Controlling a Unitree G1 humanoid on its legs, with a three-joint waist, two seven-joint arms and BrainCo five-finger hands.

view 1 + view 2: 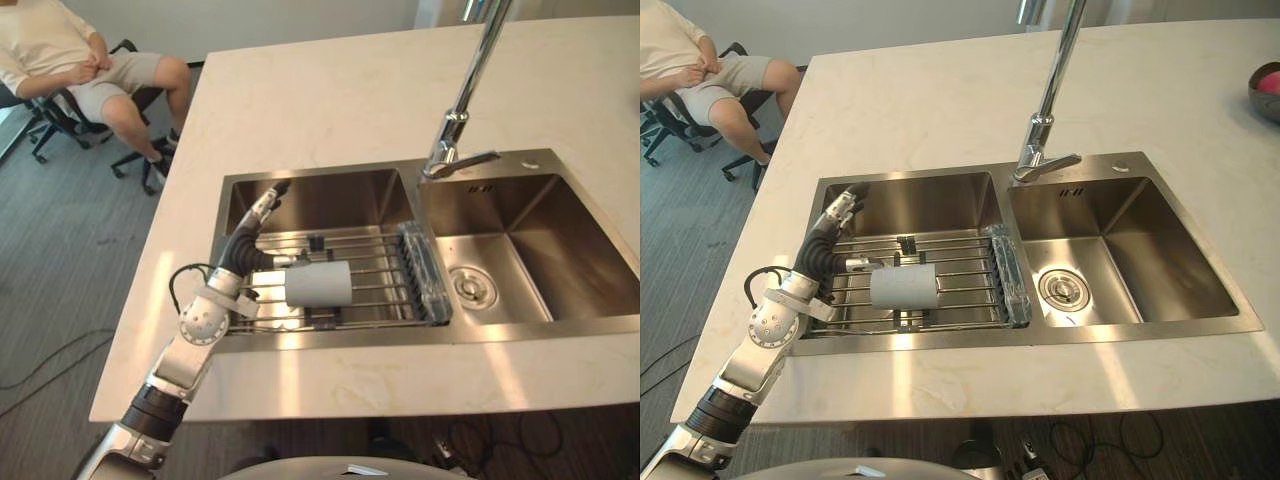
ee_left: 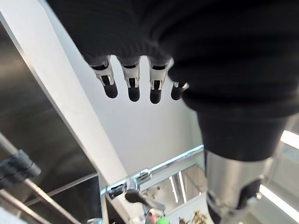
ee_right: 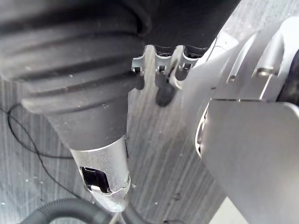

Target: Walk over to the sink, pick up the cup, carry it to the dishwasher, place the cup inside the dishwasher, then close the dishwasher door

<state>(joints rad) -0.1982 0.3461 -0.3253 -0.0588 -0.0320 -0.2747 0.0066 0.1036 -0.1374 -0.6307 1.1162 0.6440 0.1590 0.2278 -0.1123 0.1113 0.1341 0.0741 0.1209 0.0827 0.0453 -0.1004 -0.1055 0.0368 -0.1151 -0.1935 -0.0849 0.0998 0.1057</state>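
Treat cup (image 1: 318,284) lying sideways on rack (image 1: 392,268) as light, rigid, slick, probably breakable; wrap round mid-wall with left hand (image 1: 260,214), straight-fingered and empty.

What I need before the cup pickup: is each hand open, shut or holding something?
Left hand: open, holding nothing.
Right hand: open, holding nothing.
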